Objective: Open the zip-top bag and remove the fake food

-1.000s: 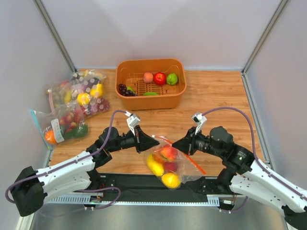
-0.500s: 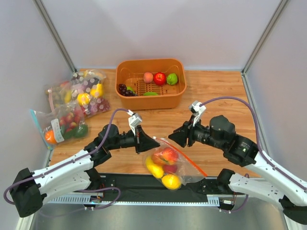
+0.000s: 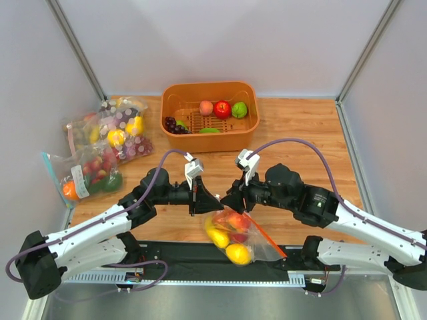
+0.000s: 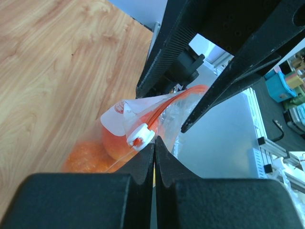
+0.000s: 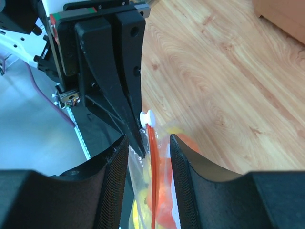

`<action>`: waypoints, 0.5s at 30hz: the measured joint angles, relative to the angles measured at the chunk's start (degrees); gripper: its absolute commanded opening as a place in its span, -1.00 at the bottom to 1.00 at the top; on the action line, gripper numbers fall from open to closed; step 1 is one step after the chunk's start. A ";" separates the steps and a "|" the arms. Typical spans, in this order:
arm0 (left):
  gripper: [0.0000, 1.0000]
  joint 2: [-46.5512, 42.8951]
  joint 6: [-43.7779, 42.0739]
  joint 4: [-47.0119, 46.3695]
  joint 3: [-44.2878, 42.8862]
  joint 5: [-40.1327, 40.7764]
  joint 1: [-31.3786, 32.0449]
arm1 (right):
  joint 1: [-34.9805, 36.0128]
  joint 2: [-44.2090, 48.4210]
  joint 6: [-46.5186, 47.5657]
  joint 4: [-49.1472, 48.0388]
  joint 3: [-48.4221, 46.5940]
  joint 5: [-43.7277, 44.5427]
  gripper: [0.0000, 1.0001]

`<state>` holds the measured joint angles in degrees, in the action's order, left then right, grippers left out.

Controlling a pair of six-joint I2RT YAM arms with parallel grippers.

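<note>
Step in hand: opening the bag; nothing is out yet. The left gripper (image 4: 154,145) has its jaws pressed together on the corner of the zip-top bag (image 3: 250,237), right at the end of the orange-red zip strip (image 5: 152,157). The white slider (image 4: 139,135) sits just beside the left jaw tips.

The bag droops from that pinch at the near edge of the desk (image 3: 300,133), over the black base rail. Whether its bottom rests on anything cannot be told. The fake food (image 3: 227,230) is all inside: yellow pieces low, red-orange ones above.

The right gripper (image 3: 230,200) faces the left one, close in. Its jaws are apart and clamp nothing. In the right wrist view they straddle the zip strip, with the slider just past their tips. The strip reads as one closed line, so the bag looks sealed.

Next move, as a judgement:
- The right gripper needs a short advance so the slider lies between its jaws.
- Then it needs a firm close on the slider, not on the loose film.
- Then a pull along the strip, away from the left gripper, while the left jaws anchor the corner.

The slider is small and the two sets of jaws nearly touch, so alignment is tight.

The orange basket (image 3: 175,137) and the other filled bags (image 3: 113,133) lie well apart and are not involved.
</note>
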<state>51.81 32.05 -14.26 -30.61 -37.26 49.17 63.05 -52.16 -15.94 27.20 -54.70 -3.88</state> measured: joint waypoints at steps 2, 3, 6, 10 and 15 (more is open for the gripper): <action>-1.00 0.00 -0.28 0.42 -0.24 -0.42 0.07 | 0.33 -0.52 0.39 -0.07 -0.44 1.01 -0.17; -1.00 0.02 -0.46 0.72 -0.37 -0.55 0.17 | 0.44 -0.79 0.55 -0.09 -0.57 1.40 -0.18; -1.00 0.02 -0.90 1.60 -0.87 -1.14 0.57 | 0.92 -2.12 0.98 -0.07 -1.03 2.95 -0.19; -1.00 0.04 -1.22 2.21 -0.96 -1.31 0.94 | 1.25 -3.39 1.31 -0.07 -1.18 4.63 -0.21; -1.00 0.07 -1.55 2.99 -0.96 -1.31 1.44 | 1.44 -4.24 1.51 -0.37 -1.20 5.84 -0.23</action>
<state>51.88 30.50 -11.27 -31.57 -38.57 50.61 64.49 -56.40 -14.44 26.83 -55.90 1.96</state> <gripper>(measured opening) 0.006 0.391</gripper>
